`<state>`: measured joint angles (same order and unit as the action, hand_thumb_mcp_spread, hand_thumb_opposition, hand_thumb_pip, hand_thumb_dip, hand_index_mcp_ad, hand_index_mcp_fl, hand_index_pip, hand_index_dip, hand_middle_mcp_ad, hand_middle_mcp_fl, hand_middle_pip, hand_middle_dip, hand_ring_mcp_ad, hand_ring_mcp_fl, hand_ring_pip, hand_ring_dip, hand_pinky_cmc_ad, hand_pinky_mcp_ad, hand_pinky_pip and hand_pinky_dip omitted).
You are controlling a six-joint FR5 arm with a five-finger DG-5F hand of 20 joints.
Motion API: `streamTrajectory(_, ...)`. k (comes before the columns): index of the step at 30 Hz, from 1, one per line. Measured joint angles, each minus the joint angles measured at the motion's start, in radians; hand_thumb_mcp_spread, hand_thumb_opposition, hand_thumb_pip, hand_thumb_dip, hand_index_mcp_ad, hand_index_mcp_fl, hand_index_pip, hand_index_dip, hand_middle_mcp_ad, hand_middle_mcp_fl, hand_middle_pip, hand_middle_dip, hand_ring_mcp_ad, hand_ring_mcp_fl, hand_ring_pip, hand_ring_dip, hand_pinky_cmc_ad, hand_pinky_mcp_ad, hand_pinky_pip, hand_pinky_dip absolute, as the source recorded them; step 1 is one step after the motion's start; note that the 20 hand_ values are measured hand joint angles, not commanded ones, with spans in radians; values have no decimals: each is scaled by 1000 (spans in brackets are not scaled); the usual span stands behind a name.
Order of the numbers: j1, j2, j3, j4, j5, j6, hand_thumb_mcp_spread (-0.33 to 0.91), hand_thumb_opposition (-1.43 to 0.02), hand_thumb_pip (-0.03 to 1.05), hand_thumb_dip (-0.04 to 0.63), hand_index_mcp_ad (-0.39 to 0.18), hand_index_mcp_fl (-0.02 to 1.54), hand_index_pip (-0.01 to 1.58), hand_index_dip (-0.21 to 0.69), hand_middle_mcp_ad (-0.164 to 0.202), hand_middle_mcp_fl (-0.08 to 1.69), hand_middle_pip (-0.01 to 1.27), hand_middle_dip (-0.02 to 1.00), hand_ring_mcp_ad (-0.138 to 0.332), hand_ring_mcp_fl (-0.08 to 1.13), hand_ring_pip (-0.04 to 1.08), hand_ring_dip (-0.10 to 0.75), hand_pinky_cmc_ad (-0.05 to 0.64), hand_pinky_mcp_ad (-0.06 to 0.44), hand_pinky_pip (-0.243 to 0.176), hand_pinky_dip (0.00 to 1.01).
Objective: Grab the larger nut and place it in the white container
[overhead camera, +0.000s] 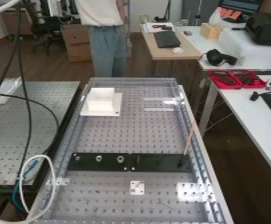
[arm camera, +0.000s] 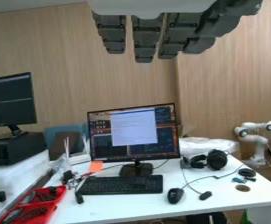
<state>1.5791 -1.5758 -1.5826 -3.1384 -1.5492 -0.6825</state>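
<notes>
On the flat black bar (overhead camera: 159,162) low in the high view stand the smaller nut (overhead camera: 77,158), the larger nut (overhead camera: 99,158) and the bearing (overhead camera: 120,159). The white container (overhead camera: 101,100) sits on a white plate toward the bench's far left. In the wrist view the hand (arm camera: 147,37) hangs with its dark fingers straight and nothing held, away from the bench parts and facing a desk with a monitor.
A thin wooden stick (overhead camera: 189,140) stands up from the bar's right end. Transparent walls with metal rails (overhead camera: 200,145) edge the bench. A white cable (overhead camera: 51,192) loops at the lower left. A person stands beyond the far end.
</notes>
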Motion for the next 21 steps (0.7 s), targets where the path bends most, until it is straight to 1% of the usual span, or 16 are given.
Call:
streamTrajectory(1,0,0,-1,0,0,0,3,2,0,7,-63,35,5,-12,24,49,23,44,23,21,26,14,0,-10,21,16)
streamTrajectory(2,0,1,-2,1,-1,-1,3,2,0,7,-59,35,5,-12,16,7,21,44,7,17,30,14,-16,-12,21,16)
streamTrajectory(5,0,5,-8,6,-1,-2,7,-24,14,0,-54,35,3,-14,9,10,21,44,10,21,30,17,-19,-26,21,21)
streamTrajectory(7,0,8,-10,8,-1,-4,75,-175,175,5,-54,35,5,-28,12,9,37,44,5,21,24,17,-17,-12,14,40)
streamTrajectory(8,-1,9,-11,8,-1,-5,131,-290,276,7,-54,35,5,-44,7,2,54,37,3,0,24,14,-5,0,3,63)
streamTrajectory(9,-1,9,-12,8,-1,-4,147,-372,290,10,-54,37,10,-61,3,2,72,47,0,5,37,14,12,37,-9,80)
streamTrajectory(10,-1,9,-13,8,-1,-4,155,-422,290,5,-61,37,21,-68,3,3,87,63,7,0,51,17,51,70,-10,108)
streamTrajectory(11,-1,9,-14,8,-2,-5,152,-497,288,7,-63,38,38,-73,5,5,91,75,24,7,56,17,98,96,-28,138)
streamTrajectory(12,-1,9,-14,8,-2,-4,164,-531,290,2,-66,33,35,-91,5,0,96,77,38,3,56,17,127,134,-28,154)
streamTrajectory(13,-1,9,-15,8,-3,-3,168,-557,300,5,-70,33,35,-87,5,7,105,84,42,7,73,14,152,152,-24,171)
streamTrajectory(15,-2,10,-17,10,-5,-3,171,-595,309,5,-72,38,49,-105,3,2,105,93,75,0,87,17,185,180,-44,183)
streamTrajectory(16,-2,10,-17,10,-5,-3,169,-607,311,2,-72,38,51,-105,3,5,119,110,73,3,87,19,202,195,-44,199)
streamTrajectory(17,-2,10,-17,10,-6,-3,169,-618,316,7,-72,37,51,-101,7,5,117,112,91,3,87,16,234,209,-44,202)
streamTrajectory(19,-3,10,-15,8,-8,-5,171,-639,316,3,-73,35,52,-101,3,7,124,119,87,3,87,16,248,211,-49,213)
streamTrajectory(20,-3,10,-14,7,-9,-5,166,-653,316,3,-70,37,63,-106,3,9,126,126,96,3,87,19,244,225,-59,211)
streamTrajectory(21,-4,10,-13,6,-10,-6,166,-649,316,3,-70,38,70,-112,3,9,126,126,105,3,87,19,265,232,-61,215)
